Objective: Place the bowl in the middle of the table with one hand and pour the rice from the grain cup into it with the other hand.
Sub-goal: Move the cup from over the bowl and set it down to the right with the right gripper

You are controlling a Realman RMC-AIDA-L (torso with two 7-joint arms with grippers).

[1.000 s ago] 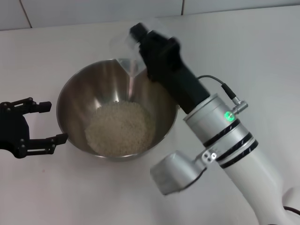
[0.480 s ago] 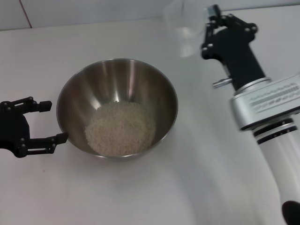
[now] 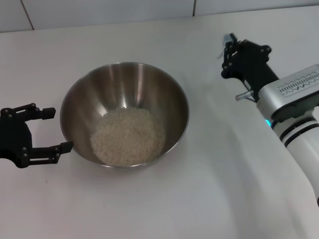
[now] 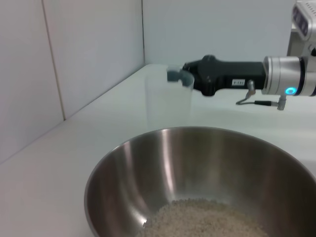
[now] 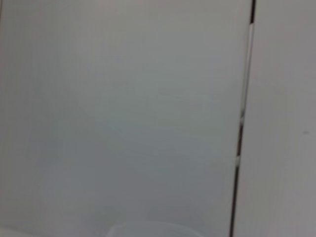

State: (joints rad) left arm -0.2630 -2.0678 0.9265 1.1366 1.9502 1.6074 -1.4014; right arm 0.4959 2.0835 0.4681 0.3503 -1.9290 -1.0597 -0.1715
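The steel bowl (image 3: 124, 89) stands in the middle of the white table (image 3: 149, 209) with a pale heap of rice (image 3: 128, 137) in its bottom. My left gripper (image 3: 59, 129) is open just left of the bowl's wall, holding nothing. My right gripper (image 3: 228, 52) is at the far right, away from the bowl. In the left wrist view it (image 4: 175, 76) grips the rim of the clear grain cup (image 4: 168, 103), which is upright and looks empty. The cup hardly shows in the head view. The bowl (image 4: 148, 173) and rice (image 4: 207, 219) also show in the left wrist view.
The tiled wall (image 3: 99, 12) runs along the table's far edge. The right arm's white-and-silver forearm (image 3: 296, 104) crosses the table's right side. The right wrist view shows wall tiles and a faint cup rim (image 5: 148, 228).
My right arm swung from above the bowl out to the far right and turned the cup from tipped to upright. The left gripper, bowl and rice have not moved.
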